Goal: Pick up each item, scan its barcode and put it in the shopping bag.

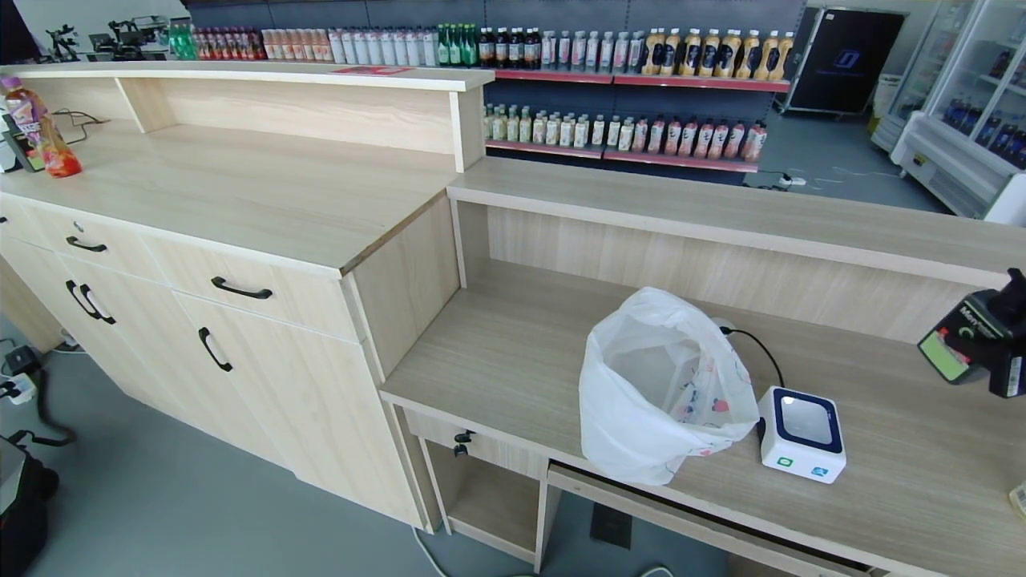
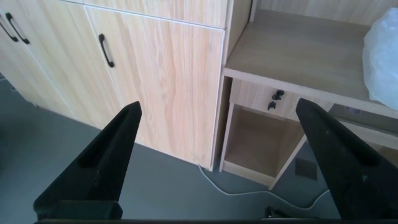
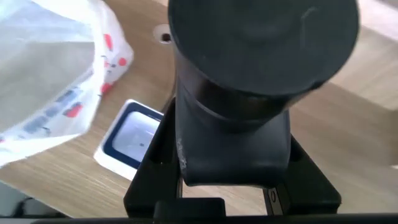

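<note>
A white plastic shopping bag [image 1: 665,385] stands open on the lower counter [image 1: 513,353], beside a white and blue barcode scanner [image 1: 801,433] with its window facing up. My right gripper [image 1: 994,340] hangs at the far right above the counter, shut on a black can [image 1: 958,340] with a green patch on its label. In the right wrist view the black can [image 3: 261,81] sits in that gripper [image 3: 233,177], above and to one side of the scanner [image 3: 134,140] and the bag [image 3: 43,81]. My left gripper [image 2: 217,168] is open over the floor beside the cabinet.
A bottle of orange-red drink [image 1: 40,128] stands on the higher counter [image 1: 240,192] at far left. The scanner's black cable [image 1: 761,353] runs behind the bag. A small item [image 1: 1019,501] lies at the counter's right edge. Shelves of drinks [image 1: 625,56] line the back.
</note>
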`<state>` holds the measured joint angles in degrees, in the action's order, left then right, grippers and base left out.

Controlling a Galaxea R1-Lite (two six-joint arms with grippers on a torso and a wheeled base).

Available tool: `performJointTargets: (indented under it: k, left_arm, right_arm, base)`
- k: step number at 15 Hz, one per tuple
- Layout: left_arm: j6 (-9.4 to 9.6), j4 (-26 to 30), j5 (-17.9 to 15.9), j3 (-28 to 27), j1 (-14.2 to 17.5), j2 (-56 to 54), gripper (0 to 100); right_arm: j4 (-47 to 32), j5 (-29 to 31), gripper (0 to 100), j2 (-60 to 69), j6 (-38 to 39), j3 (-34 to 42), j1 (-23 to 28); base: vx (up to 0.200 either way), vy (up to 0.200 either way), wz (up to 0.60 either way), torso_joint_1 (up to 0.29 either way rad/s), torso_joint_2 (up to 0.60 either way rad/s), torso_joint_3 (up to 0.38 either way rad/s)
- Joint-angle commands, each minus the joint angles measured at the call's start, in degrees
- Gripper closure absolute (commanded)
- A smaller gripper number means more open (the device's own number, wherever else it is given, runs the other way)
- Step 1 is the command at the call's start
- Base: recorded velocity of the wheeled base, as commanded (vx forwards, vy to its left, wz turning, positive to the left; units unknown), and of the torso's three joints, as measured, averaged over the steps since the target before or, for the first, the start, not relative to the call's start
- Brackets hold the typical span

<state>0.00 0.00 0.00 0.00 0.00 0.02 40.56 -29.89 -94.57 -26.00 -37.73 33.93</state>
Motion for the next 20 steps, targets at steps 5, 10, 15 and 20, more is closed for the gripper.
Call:
performJointTargets:
  k: [5,10,15,20]
  left_arm:
    - [0.0,0.0,0.0,0.0,0.0,0.0,0]
    - [0.0,0.0,0.0,0.0,0.0,0.0,0]
    - [0.0,0.0,0.0,0.0,0.0,0.0,0]
    - [0.0,0.0,0.0,0.0,0.0,0.0,0]
  right_arm:
    - [2.2,9.1,100,12.8,-12.3,7.8,3.8]
    - [5.7,31.3,100,7.6,-5.3,5.4,-15.4]
    - [6.9,29.4,100,-5.8,5.3,4.8,-23.5]
    - [7.1,28.4,100,-13.7,6.2,4.5,-23.9]
  base:
    - [0.0,0.0,0.12,-0.001,0.0,0.001]
    - [0.0,0.0,0.6,0.003,0.0,0.002]
    - [0.0,0.0,0.12,0.001,0.0,0.001]
    - [0.0,0.0,0.0,0.0,0.0,0.0]
